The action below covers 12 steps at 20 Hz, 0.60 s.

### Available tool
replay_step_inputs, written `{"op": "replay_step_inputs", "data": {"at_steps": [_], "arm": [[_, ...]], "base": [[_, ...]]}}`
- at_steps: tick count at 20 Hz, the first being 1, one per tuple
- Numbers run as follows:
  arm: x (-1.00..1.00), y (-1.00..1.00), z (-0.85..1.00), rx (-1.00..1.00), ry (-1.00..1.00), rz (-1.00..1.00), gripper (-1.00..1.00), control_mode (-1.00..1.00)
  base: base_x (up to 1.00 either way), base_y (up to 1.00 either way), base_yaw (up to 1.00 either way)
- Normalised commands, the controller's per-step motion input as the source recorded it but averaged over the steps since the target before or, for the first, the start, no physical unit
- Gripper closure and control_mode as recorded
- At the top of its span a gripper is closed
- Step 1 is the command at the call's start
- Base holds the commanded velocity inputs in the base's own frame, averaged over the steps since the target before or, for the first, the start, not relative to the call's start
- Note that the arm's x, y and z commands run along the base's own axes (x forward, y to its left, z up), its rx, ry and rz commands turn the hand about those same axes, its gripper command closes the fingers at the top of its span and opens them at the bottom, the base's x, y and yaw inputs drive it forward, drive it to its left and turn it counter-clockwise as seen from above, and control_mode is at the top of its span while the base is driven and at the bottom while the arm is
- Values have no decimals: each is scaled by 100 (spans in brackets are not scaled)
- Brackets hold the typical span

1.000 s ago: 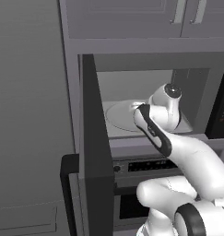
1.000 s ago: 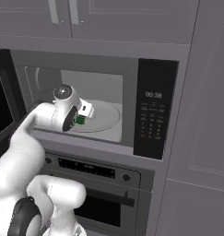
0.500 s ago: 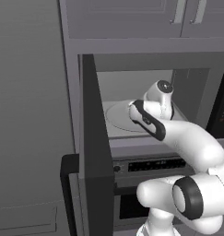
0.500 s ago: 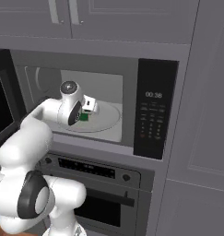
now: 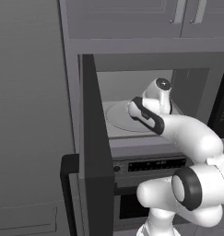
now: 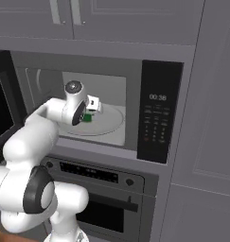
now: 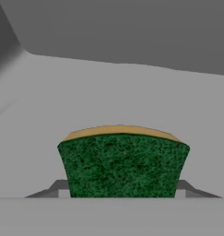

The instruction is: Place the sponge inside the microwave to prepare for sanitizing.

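With the door (image 5: 92, 152) swung wide at 9 o'clock, the arm reaches into the microwave (image 6: 156, 113). Fingers (image 6: 89, 115) sit partly closed, clamped on the sponge (image 7: 122, 163), green face toward the hand camera, yellow layer behind. Sponge hangs above the turntable (image 6: 109, 124), near its middle; contact unclear.

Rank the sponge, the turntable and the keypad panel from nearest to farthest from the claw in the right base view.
1. sponge: held in the claw.
2. turntable: just under the claw, inside the microwave.
3. keypad panel: well off to the right, outside the cavity.
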Motion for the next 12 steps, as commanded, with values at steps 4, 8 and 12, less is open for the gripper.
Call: {"op": "replay_step_inputs", "data": {"at_steps": [4,8,12], "arm": [[15,0,-24,0,0,0,100,-100],[22,0,-26,0,0,0,100,-100],[2,0,-26,0,-2,0,100,-100]], "base": [[0,0,0],[0,0,0],[0,0,0]]}}
